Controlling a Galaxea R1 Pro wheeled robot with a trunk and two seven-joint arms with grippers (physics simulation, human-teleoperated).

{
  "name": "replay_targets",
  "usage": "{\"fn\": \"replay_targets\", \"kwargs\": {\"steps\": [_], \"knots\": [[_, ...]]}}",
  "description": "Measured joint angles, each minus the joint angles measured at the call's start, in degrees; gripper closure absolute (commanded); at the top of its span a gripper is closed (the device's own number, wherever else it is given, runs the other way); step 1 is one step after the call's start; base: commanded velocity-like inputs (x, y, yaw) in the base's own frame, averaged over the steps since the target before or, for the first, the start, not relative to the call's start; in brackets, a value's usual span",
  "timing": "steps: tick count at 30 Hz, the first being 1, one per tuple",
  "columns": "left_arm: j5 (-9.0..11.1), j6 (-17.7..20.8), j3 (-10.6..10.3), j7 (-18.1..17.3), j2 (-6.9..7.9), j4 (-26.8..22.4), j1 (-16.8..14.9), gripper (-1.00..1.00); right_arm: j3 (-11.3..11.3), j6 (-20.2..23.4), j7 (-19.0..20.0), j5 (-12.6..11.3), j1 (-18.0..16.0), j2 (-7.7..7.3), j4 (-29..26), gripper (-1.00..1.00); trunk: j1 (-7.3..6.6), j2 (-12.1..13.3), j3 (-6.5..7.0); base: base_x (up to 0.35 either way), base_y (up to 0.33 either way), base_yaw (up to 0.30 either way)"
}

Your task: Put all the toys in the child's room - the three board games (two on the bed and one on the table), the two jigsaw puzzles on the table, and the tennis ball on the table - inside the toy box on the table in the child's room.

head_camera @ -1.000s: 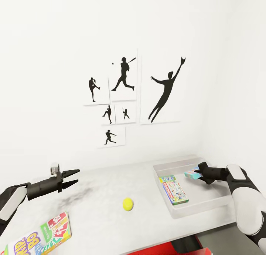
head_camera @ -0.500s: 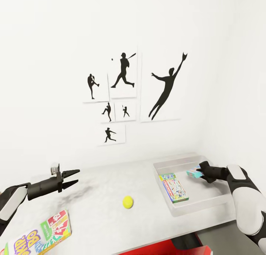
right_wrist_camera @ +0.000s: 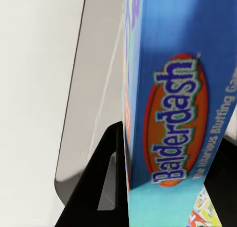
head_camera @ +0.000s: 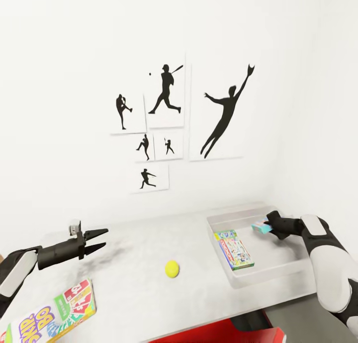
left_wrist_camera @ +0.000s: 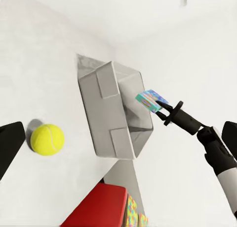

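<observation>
1. Above the far right part of the toy box (head_camera: 293, 268), the right gripper (head_camera: 268, 225) is clamped on the light blue board game (head_camera: 260, 227), carrying it clear of the box floor with its long face turned sideways.
2. Seen from the right wrist, that box (right_wrist_camera: 177, 113) stands between the two dark fingers (right_wrist_camera: 96, 187), which press on its opposite faces; its side reads "Balderdash" in blue letters on an orange oval, with "The Hilarious Bluffing Game" partly legible beside it.
3. From the left wrist the same game (left_wrist_camera: 151, 100) shows at the tip of the right gripper (left_wrist_camera: 162, 111), just over the toy box's (left_wrist_camera: 116, 138) rim.
4. Inside the toy box, near its left wall, lies the green-edged board game (head_camera: 233, 248) flat on the bottom; its print is too small to read.
5. Over the left part of the pale surface (head_camera: 134, 293), the left gripper (head_camera: 99, 237) hangs with its fingers parted and nothing between them, touching nothing.
6. Between the two grippers, the tennis ball (head_camera: 172, 269) rests on the surface, well apart from both and to the left of the toy box; the left wrist shows it (left_wrist_camera: 47, 139) near one dark fingertip.
7. Below the left gripper, at the near edge, the third board game (head_camera: 54, 313) lies flat, printed in yellow, green and red; large letters ending in "BO" can be read.
8. On the white wall behind hang black baseball-player silhouette pictures (head_camera: 169, 114).
</observation>
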Motion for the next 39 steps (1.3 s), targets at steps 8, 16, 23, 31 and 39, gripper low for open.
{"fn": "replay_targets", "kwargs": {"steps": [8, 16, 23, 31, 39], "knots": [[-0.3, 0.0, -1.2, 0.0, -0.03, 0.0, 0.0, -1.00, 3.3, -2.2, 0.0, 0.1, -1.1, 0.21, 0.1, 1.00, 0.00, 0.0, -0.75, 0.000, 0.000, 0.000], [-0.3, 0.0, -1.2, 0.0, -0.04, 0.0, 0.0, -1.00, 4.1, -3.0, 2.7, 0.1, -1.1, 0.57, 0.2, 1.00, 0.00, 0.0, -1.50, 0.000, 0.000, 0.000], [-0.3, 0.0, -1.2, -0.1, -0.04, 0.0, 0.0, -1.00, 5.8, -3.0, 3.9, 0.0, -1.1, 0.41, 0.3, 1.00, 0.00, 0.0, -2.15, 0.000, 0.000, 0.000], [-0.2, 0.0, -1.1, -0.8, 0.05, -0.3, 0.0, -1.00, 6.0, -2.9, 3.9, 0.0, -1.1, 0.25, 0.3, 1.00, 0.00, 0.0, -2.90, 0.000, 0.000, 0.000], [0.5, 0.6, -1.2, -1.2, -0.07, -6.4, 0.1, -1.00, 6.0, -2.9, 4.0, -0.1, -1.1, 0.18, 0.3, 1.00, 0.00, 0.0, -3.64, 0.000, 0.000, 0.000]]}}
